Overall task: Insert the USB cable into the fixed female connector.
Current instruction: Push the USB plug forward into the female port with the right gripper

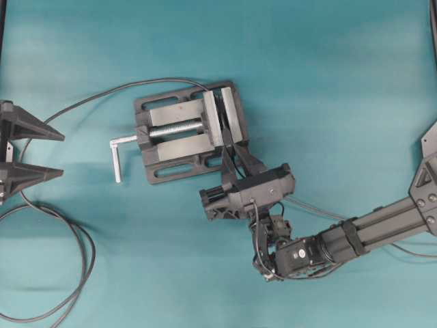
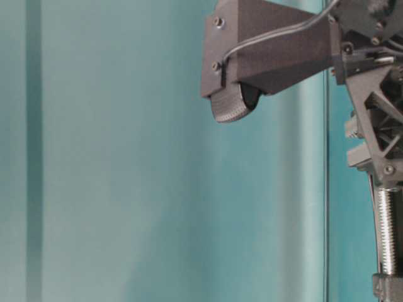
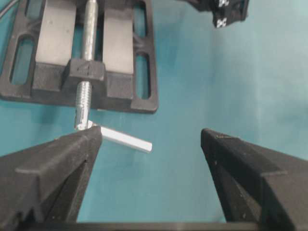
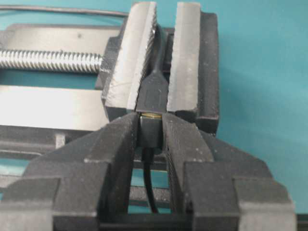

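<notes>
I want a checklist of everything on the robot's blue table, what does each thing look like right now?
Surface: teal table, bare around the vise.
Job's things: USB cable plug pressed against the fixed female connector, which is clamped in the vise.
Clutter: nothing seen.
Grippers: right tool shut on the plug; left tool open, empty.
Cables: thin cable loops at the left edge.
Surroundings: nothing seen.

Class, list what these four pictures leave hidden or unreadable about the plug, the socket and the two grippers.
1. Right wrist view: how deep the USB cable plug sits in the fixed female connector; the joint shows only as a thin gold strip between the right gripper fingers.
2. Overhead view: the same joint, hidden under the right gripper.
3. Table-level view: plug and socket outside the frame.
4. Overhead view: left gripper cut off by the edge.
</notes>
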